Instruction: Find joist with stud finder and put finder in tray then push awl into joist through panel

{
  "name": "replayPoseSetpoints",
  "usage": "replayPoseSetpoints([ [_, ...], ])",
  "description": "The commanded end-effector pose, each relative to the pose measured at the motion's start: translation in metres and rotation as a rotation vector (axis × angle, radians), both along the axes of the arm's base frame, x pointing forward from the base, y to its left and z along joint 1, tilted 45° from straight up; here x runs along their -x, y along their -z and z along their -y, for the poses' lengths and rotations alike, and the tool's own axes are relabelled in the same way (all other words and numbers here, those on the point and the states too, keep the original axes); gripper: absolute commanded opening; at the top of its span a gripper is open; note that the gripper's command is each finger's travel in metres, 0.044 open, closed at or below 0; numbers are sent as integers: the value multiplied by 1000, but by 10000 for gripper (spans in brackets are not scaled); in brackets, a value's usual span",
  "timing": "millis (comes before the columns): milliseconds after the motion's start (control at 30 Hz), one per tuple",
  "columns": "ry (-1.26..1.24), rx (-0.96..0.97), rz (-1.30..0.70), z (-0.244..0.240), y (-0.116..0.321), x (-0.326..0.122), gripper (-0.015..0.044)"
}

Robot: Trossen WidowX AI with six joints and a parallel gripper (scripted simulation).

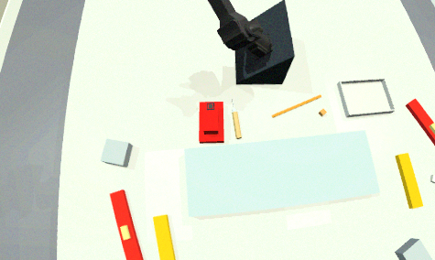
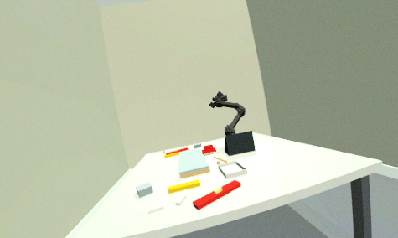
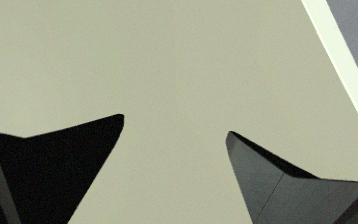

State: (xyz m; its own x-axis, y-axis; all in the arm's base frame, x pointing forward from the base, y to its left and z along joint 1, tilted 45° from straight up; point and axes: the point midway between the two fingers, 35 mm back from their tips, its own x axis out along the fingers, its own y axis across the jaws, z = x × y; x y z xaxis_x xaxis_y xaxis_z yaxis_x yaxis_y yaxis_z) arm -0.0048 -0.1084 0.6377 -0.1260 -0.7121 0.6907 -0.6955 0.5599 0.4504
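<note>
The red stud finder [image 1: 211, 122] [image 2: 209, 150] lies on the table behind the left part of the pale blue floor panel [image 1: 281, 174] [image 2: 193, 160]. The awl [image 1: 236, 124] lies just right of it in the top view, with its tan handle toward the panel and its thin metal tip pointing away. The tray [image 1: 343, 100] is a low grey-walled frame beyond the panel's right end, with nothing in it. My gripper [image 3: 177, 128] is open and empty in the wrist view, facing a plain wall. It is raised high above the table, away from the stud finder and awl. No joist is visible.
A black slanted screen [image 1: 272, 48] [image 2: 240, 143] stands near the arm's base. An orange stick [image 1: 297, 106] and a small orange cube [image 1: 322, 112] lie between awl and tray. Red levels, yellow bars [image 1: 408, 180] [image 2: 184, 186] and grey blocks [image 1: 116, 152] [image 2: 144, 189] lie around the panel.
</note>
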Motion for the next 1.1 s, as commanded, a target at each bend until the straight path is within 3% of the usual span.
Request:
replayPoseSetpoints([
  [0, 3, -1, -14, 0, 0, -3, 426],
  [267, 117, -24, -653, 9, 38, -124, 440],
  [600, 257, 67, -1525, 14, 160, -249, 440],
  [833, 326, 228, -2126, 13, 274, -289, 440],
  [1067, 344, 497, -2725, 8, 393, -280, 440],
])
